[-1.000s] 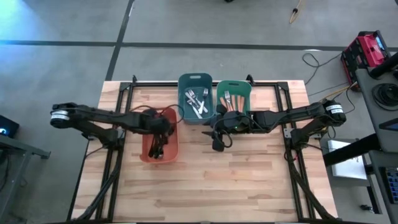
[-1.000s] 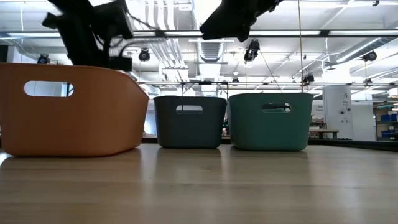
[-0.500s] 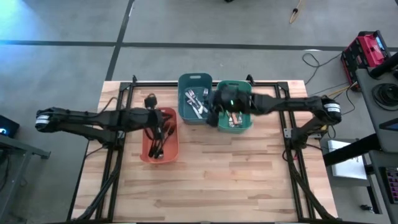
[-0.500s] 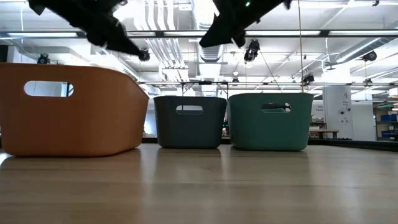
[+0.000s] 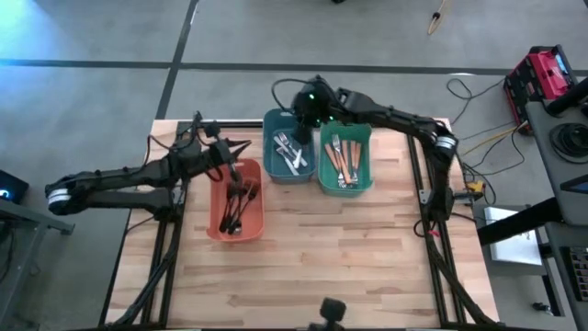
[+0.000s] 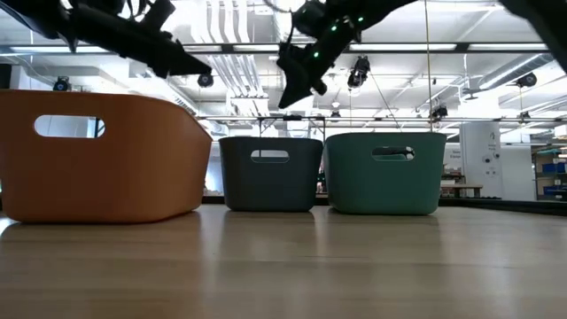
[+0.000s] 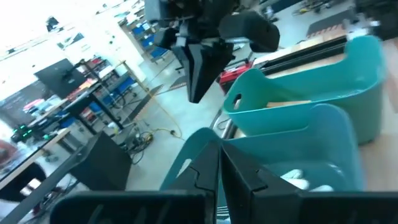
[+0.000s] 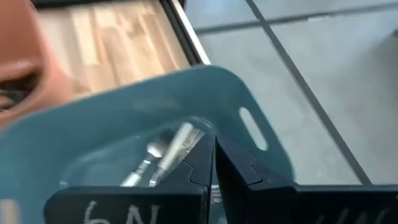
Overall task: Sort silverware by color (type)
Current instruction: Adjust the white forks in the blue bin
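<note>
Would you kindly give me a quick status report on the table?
Left gripper shut, empty, above salmon plastic bin. Right gripper shut, empty, over blue plastic bin. Silverware sorted in three bins. Nothing in the way.

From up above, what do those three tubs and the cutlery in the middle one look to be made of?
The salmon tub, blue tub and green tub look like matte moulded plastic: rounded corners, cut-out handles. The cutlery in the blue tub seems polished metal, glinting bright silver, though I can't confirm it.
</note>
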`<state>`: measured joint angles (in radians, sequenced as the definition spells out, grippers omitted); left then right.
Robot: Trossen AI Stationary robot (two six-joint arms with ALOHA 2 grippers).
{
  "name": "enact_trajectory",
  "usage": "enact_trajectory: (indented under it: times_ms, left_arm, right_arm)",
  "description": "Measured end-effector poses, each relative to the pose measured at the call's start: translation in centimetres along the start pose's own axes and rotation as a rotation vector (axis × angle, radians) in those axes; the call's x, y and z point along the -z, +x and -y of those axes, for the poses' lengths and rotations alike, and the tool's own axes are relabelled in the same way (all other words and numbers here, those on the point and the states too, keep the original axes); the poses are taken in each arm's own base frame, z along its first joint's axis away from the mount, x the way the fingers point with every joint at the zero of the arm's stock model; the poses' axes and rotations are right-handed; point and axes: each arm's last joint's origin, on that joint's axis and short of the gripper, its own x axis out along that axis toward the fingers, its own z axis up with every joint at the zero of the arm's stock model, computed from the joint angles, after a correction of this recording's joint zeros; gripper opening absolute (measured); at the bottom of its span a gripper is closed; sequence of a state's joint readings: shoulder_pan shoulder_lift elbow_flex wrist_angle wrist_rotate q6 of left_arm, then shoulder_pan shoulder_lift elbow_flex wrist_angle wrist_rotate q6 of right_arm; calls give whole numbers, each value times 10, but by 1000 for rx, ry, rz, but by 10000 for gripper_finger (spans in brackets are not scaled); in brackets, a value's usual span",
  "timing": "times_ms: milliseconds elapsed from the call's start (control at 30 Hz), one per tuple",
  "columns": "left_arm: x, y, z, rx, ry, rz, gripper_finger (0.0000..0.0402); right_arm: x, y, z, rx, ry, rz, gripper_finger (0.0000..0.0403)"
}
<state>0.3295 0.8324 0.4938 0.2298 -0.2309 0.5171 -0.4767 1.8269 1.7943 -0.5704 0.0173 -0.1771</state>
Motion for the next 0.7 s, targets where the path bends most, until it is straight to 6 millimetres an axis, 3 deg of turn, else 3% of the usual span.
enact_trajectory:
  times_ms: [333, 700]
  left_arm:
    - [7, 8, -23, -136, 26, -10, 0]
    - [10, 8, -38, -234, 31, 4, 0]
  right_arm:
    - [-8, 51, 21, -1, -48, -152, 9]
    - [4, 91, 21, -41, -40, -213, 9]
